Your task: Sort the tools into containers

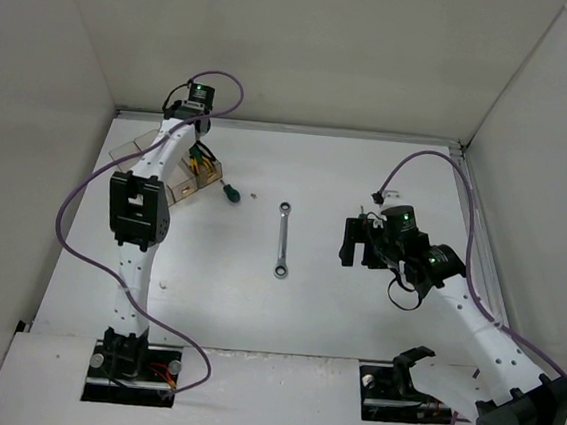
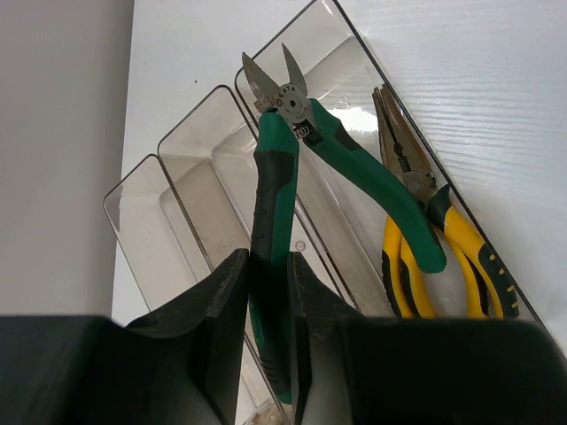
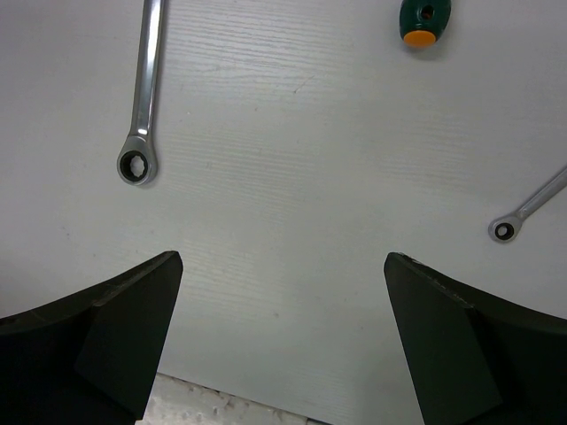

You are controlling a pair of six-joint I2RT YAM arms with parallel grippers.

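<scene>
Green pliers (image 2: 273,186): gripped by one handle, cutting tips pointing away from the wrist, the other handle splayed out to the side. They are over the bins, across the middle and right-hand compartments in the left wrist view. Whether any part touches the plastic cannot be told.
Left gripper (image 2: 267,292): clamped on the one green handle, a black finger pressed to each side of it. The arm reaches to the far left corner of the table.
Bins (image 2: 177,142): three narrow clear compartments joined side by side, standing on the table (image 1: 353,320) near its far left corner.
Yellow pliers (image 2: 456,235): lying flat in the compartment nearest the middle of the table, nose towards its far end, just beside the splayed green handle.
Screwdriver (image 1: 230,193): stubby, green handle with an orange end, on the table just beside the bins and outside them.
Wrench (image 1: 283,239): silver, flat on the open table between the two arms, well apart from the bins, ring end towards the near edge.
Second wrench (image 3: 527,212): flat on the table at the right edge of the right wrist view, with only its ring end and part of the shaft in view.
Right gripper (image 1: 349,241): released, fingers spread wide with nothing between them, hanging over bare table to the right of the first wrench.
</scene>
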